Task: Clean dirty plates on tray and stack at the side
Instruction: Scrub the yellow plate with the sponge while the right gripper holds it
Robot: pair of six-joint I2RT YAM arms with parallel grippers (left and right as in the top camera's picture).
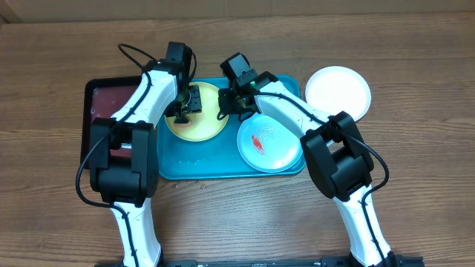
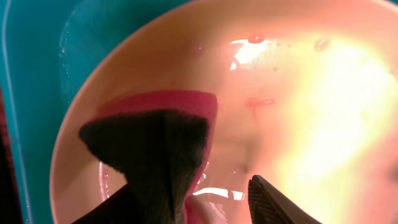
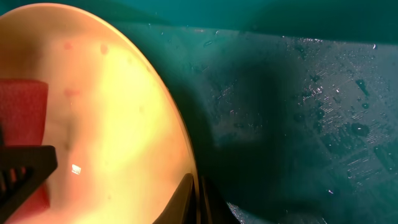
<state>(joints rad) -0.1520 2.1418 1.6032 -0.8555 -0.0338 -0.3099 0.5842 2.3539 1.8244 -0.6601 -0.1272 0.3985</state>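
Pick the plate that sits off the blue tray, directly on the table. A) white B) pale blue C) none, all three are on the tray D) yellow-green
A: the white plate lies on the table to the right of the tray, while the yellow-green plate and the pale blue plate sit inside it.

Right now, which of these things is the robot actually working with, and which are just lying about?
Part of the job:
turquoise tray
yellow-green plate
mint-blue plate, red smear on it
white plate beside the tray
sponge between the left hand's open fingers
right hand on the yellow-green plate's rim

Just lying about:
dark maroon tray, left of the turquoise one
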